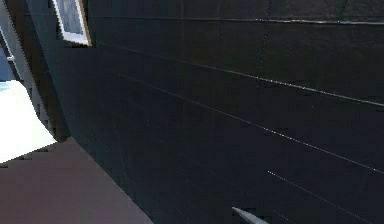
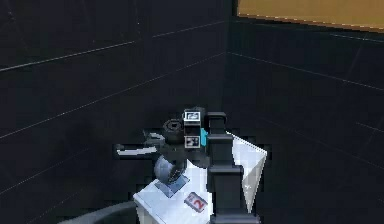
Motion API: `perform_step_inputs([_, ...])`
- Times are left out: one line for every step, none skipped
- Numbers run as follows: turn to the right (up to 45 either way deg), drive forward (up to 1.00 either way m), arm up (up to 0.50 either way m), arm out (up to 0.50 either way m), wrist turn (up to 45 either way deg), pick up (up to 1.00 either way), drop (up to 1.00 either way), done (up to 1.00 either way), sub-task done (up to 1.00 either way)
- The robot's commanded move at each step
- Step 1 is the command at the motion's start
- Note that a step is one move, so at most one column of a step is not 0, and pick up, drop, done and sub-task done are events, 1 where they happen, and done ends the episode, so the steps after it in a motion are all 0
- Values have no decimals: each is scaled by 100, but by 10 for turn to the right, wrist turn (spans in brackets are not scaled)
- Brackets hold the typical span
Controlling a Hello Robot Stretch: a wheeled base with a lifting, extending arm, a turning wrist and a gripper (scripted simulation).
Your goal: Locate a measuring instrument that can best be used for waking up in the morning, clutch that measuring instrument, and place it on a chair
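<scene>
The pincer (image 2: pixel 132 150) points toward the arm side view's left, its thin fingers (image 2: pixel 124 151) reaching out past the left side of a white worktop (image 2: pixel 248 160). How far apart the fingers stand cannot be told. Whether it holds anything cannot be told either, since a grey disc (image 2: pixel 170 171) lies on the worktop right below its dark body. This disc has the round shape of a clock and is the only thing here that could be the task's instrument. It looks tilted, its long axis running from lower left up to the right in the picture, with the darker side turned down and rightward. Whether the pincer touches it cannot be made out. Near the worktop's front edge lies a small red-and-white thing (image 2: pixel 196 203). The arm (image 2: pixel 228 185) rises just right of the disc. Dark wall (image 2: pixel 80 80) stands behind, with an orange panel (image 2: pixel 310 8) at top right. The forward view shows the dark wall, a framed picture (image 1: pixel 72 20), a white block (image 1: pixel 18 125) and brown floor (image 1: pixel 60 190).
</scene>
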Motion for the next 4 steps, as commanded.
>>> perform_step_inputs([0,0,0,0,270,0,0,0,0])
perform_step_inputs([0,0,-30,0,0,0,0,0,0])
perform_step_inputs([0,0,0,0,0,100,0,0,0])
perform_step_inputs([0,0,10,0,0,0,0,0,0])
